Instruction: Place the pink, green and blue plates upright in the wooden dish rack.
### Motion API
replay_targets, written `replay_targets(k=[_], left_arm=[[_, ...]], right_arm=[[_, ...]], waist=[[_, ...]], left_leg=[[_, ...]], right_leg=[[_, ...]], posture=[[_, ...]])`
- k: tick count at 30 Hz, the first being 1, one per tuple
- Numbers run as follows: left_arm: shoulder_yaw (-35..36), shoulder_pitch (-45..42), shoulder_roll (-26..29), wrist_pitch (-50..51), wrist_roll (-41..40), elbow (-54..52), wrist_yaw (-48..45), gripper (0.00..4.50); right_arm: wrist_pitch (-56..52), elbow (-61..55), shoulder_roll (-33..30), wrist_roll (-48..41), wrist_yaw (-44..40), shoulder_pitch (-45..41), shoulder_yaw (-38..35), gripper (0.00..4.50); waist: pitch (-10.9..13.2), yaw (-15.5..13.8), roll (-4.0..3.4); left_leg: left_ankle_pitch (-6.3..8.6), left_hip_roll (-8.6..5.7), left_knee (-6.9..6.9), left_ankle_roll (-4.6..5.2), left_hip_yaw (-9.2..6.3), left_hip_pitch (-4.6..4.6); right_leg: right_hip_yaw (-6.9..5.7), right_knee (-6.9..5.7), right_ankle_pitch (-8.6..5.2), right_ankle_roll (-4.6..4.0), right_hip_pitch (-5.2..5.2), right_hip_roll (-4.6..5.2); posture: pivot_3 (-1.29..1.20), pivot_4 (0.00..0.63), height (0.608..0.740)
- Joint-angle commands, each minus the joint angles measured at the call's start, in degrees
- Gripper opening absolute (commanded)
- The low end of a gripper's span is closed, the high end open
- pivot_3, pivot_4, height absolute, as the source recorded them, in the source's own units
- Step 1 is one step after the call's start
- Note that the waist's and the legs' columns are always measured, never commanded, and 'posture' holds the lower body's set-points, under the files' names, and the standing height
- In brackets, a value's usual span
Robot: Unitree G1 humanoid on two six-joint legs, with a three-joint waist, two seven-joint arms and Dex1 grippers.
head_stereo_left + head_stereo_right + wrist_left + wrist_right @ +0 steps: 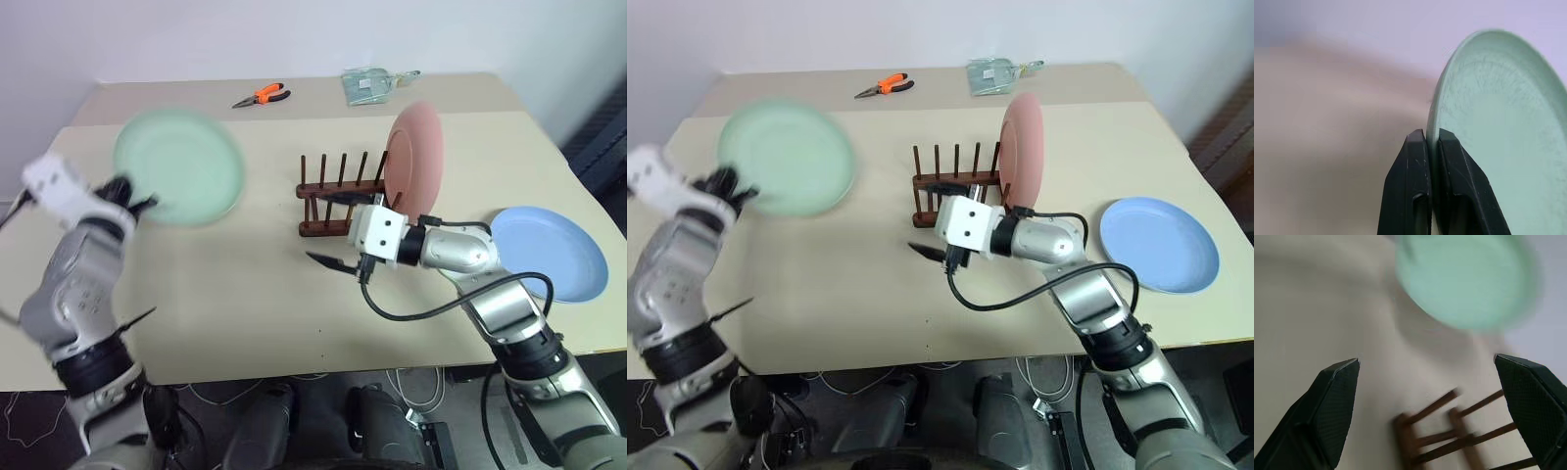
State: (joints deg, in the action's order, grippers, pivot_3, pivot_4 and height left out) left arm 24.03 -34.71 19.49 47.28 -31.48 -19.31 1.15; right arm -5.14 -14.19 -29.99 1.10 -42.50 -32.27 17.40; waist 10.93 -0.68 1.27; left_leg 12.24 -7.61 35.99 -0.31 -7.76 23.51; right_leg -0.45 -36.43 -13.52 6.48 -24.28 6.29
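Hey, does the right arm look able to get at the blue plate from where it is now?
Probably yes. The right gripper is open and holds nothing, and the blue plate lies flat and uncovered on the table beside that arm, nothing on it.

Dish rack [333, 201] stands mid-table [245, 304]; one plate [413, 154] upright in its right end. Second plate [549, 253] lies flat near the right edge. Third plate [179, 164] is held above the left side. Pliers [261, 95] and a packet [367, 84] lie along the far edge.

Three plates, pink [413, 152], green [179, 164] and blue [549, 254]; one rack [328, 201], one pliers [261, 95], one clear bag [368, 84].
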Motion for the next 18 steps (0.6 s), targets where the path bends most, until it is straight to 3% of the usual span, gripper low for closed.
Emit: replay_targets(k=[1, 8, 9, 11, 16, 18], left_arm=[[-6.51, -4.48, -1.07, 1.69, 0.51, -4.0, 0.82, 0.06], [-11.24, -8.35, -5.52, 5.49, -1.16, -6.77, 2.95, 0.06], [-11.57, -8.13, -6.25, 6.04, -1.6, -7.23, 3.16, 0.01], [-11.85, -7.47, -7.1, 6.9, -1.94, -8.07, 3.33, 0.0], [-10.31, -6.12, -7.91, 7.74, -2.98, -8.75, 3.43, 0.0], [-8.26, -6.46, -9.45, 7.15, -4.71, -8.56, 3.91, 0.71]], right_arm=[[6.51, 2.45, 1.85, 5.85, 3.69, -3.06, 1.16, 4.5], [15.07, 11.74, 2.44, 21.04, 12.28, -8.33, 3.98, 4.5], [15.73, 13.18, 2.25, 22.56, 12.93, -8.64, 4.39, 4.25], [16.56, 14.83, 2.2, 24.29, 13.86, -8.85, 4.49, 3.66], [17.74, 15.89, 2.53, 25.47, 14.63, -8.77, 3.8, 1.2], [18.31, 16.02, 2.66, 25.73, 14.97, -8.67, 3.72, 0.16]], waist=[[-0.01, 0.46, -0.01], [-0.01, 1.34, -0.02], [-0.01, 1.32, -0.02], [-0.01, 1.28, -0.02], [0.0, 1.36, -0.02], [0.0, 1.34, -0.02]], left_leg=[[-0.12, 0.02, -0.04, -0.02, 0.07, 0.0], [-0.14, 0.39, -0.09, -0.18, 0.17, 0.0], [-0.16, 0.44, -0.1, -0.22, 0.16, 0.0], [-0.17, 0.49, -0.1, -0.25, 0.16, -0.01], [-0.18, 0.52, -0.09, -0.26, 0.17, -0.01], [-0.19, 0.54, -0.09, -0.28, 0.18, -0.01]], right_leg=[[0.06, 0.08, 0.04, 0.01, -0.01, -0.04], [0.21, 0.09, 0.2, -0.19, -0.15, -0.44], [0.2, 0.09, 0.23, -0.23, -0.15, -0.48], [0.21, 0.09, 0.25, -0.28, -0.15, -0.53], [0.23, 0.1, 0.27, -0.31, -0.15, -0.58], [0.24, 0.1, 0.29, -0.33, -0.16, -0.61]], posture=[[0.0, 0.15, 0.74], [0.0, 0.15, 0.74], [0.0, 0.15, 0.74], [0.0, 0.15, 0.74], [0.0, 0.15, 0.74], [0.0, 0.15, 0.74]])
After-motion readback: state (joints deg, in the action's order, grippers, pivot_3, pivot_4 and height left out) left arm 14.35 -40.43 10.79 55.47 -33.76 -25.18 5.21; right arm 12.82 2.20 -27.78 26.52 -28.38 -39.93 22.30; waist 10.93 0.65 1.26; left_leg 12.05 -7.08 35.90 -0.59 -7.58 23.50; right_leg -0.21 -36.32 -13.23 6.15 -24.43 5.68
